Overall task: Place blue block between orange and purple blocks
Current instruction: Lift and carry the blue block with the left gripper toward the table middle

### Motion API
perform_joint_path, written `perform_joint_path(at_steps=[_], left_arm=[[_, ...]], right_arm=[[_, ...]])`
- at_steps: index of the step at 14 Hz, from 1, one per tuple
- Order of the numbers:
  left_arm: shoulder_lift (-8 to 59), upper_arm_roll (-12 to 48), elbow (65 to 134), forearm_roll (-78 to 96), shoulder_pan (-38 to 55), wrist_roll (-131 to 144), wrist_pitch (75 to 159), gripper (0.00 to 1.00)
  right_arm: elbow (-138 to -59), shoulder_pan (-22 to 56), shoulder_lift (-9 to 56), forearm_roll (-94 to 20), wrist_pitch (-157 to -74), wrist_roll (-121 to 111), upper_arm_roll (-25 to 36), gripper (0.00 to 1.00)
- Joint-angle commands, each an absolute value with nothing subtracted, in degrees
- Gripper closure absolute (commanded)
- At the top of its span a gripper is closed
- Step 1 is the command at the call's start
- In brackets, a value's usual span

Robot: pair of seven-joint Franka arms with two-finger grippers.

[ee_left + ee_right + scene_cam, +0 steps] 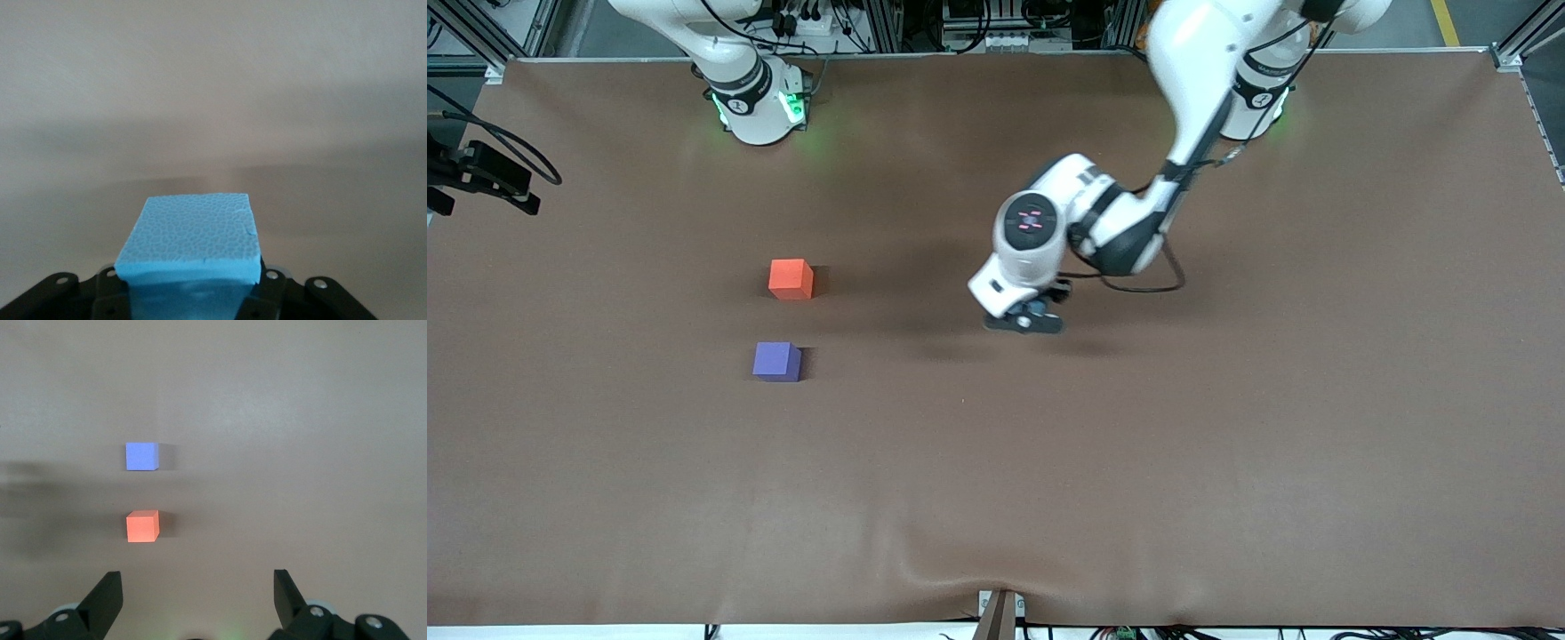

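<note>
Left hand (1024,322) apparently clamping blue block (190,237) above table; right hand (197,600) wide open.

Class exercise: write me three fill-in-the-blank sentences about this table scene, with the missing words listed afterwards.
1. The left end effector holds the ____ block.
2. The purple block lies ____ to the front camera than the orange block.
3. The right end effector, above the table, has its fingers ____.

Missing words: blue; nearer; open
</note>
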State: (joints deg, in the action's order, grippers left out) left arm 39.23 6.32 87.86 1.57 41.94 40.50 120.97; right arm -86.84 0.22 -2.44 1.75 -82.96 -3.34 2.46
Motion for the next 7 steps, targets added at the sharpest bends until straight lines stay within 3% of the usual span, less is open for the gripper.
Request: perform_joint_path(at_steps=[1, 2, 3, 4, 7], left_arm=[[43.85, 5.71, 83.58, 2.64, 44.47, 43.24, 120.06, 0.98], [44.81, 5.71, 83.41, 2.64, 44.73, 43.33, 120.23, 0.76], [45.78, 5.71, 82.89, 2.64, 44.82, 43.68, 120.58, 0.17], [45.27, 5.71, 82.88, 2.64, 45.43, 43.86, 120.59, 0.0], [40.27, 5.71, 82.79, 2.72, 45.18, 47.09, 118.05, 0.0]], right_arm=[[-86.75, 1.14, -2.37, 1.93, -82.88, -3.6, 3.25, 0.0], [-86.84, 1.06, -2.46, 1.93, -82.79, -3.6, 3.25, 0.0], [-86.84, 1.05, -2.46, 1.93, -82.79, -3.6, 3.25, 0.0], [-86.84, 1.14, -2.37, 1.93, -82.88, -3.6, 3.34, 0.0], [-86.84, 1.23, -2.37, 1.93, -82.88, -3.6, 3.34, 0.0]])
